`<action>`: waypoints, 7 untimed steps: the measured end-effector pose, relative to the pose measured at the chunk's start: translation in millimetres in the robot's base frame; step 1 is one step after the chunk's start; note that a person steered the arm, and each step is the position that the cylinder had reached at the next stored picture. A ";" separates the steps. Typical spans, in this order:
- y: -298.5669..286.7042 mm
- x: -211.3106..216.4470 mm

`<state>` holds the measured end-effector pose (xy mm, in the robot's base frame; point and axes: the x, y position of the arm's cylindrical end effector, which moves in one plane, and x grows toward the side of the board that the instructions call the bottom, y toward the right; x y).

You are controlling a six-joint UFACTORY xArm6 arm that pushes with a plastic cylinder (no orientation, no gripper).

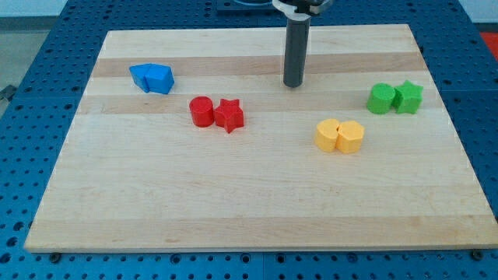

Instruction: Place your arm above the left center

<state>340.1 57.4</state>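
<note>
A straight, dark grey cylindrical rod (pixel 295 50) hangs from a white-and-black mount at the view's top, ending in my tip (pixel 292 85), blunt and round.

A single view is given. The scene is looked down on at a slant from the near side of a wooden board (pixel 249 210), which is taken in almost whole and fills most of the frame; its far edge lies near the frame's top and its near edge near the bottom. A blue perforated table (pixel 23 155) is seen around the board at the frame's edges. The rod (pixel 293 84) enters from the top centre and is cut off there.
</note>
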 end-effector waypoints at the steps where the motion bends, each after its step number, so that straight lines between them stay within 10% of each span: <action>1: 0.0 -19.3; 3: -43.6 -56.8; 5: -54.1 4.9; 7: -182.2 16.5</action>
<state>356.7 -124.8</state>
